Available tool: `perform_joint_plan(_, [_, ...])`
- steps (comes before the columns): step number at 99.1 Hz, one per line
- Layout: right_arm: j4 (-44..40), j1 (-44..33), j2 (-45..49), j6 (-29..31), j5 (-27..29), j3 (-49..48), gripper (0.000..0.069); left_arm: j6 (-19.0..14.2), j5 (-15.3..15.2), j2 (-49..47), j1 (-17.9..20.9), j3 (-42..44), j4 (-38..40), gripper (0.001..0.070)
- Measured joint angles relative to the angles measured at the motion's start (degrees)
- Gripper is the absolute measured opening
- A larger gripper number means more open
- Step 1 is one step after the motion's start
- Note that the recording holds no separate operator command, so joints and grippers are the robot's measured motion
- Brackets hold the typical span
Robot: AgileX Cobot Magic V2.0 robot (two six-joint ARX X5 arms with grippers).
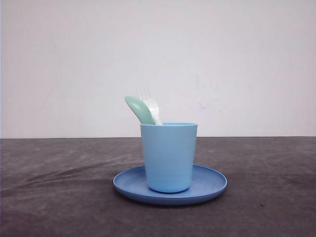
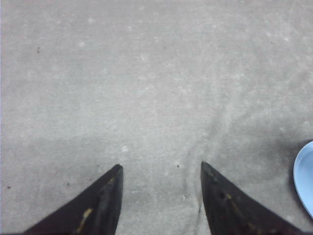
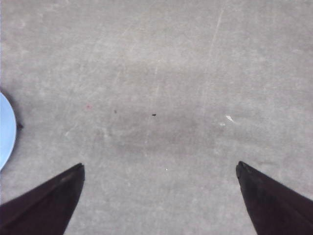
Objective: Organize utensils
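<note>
A mint-green spoon [image 1: 139,109] and a white fork [image 1: 149,104] stand in the light blue cup [image 1: 169,157], heads up and leaning left, their handles hidden inside. The cup stands upright on the round blue plate [image 1: 210,185] at the middle of the table. My left gripper [image 2: 161,167] is open over bare grey cloth, with the plate's rim [image 2: 304,177] off to one side. My right gripper [image 3: 160,166] is open wider, also over bare cloth, with the plate's edge [image 3: 6,128] at the frame's side. Nothing lies between either pair of fingers.
Dark grey cloth [image 1: 59,187] covers the table on both sides of the plate, with shallow wrinkles. A plain white wall [image 1: 158,49] rises behind the table's far edge.
</note>
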Motion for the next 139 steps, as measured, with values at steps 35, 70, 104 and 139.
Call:
perform_joint_plan(35, [-1.3, 0.0, 0.0, 0.3, 0.0, 0.0, 0.0258, 0.0, 0.0, 0.0, 0.0, 0.0, 0.3, 0.0077])
perform_joint_plan(70, [-1.0, 0.0, 0.0, 0.4, 0.0, 0.0, 0.0012, 0.0, 0.0, 0.0, 0.0, 0.0, 0.4, 0.0024])
perform_joint_plan(104, [-1.0, 0.0, 0.0, 0.4, 0.0, 0.0, 0.0011, 0.0, 0.0, 0.0, 0.0, 0.0, 0.4, 0.0024])
perform_joint_plan(139, [-0.9, 0.0, 0.0, 0.4, 0.0, 0.0, 0.0011, 1.4, -5.5, -19.5, 6.7, -15.7, 11.5, 0.0024])
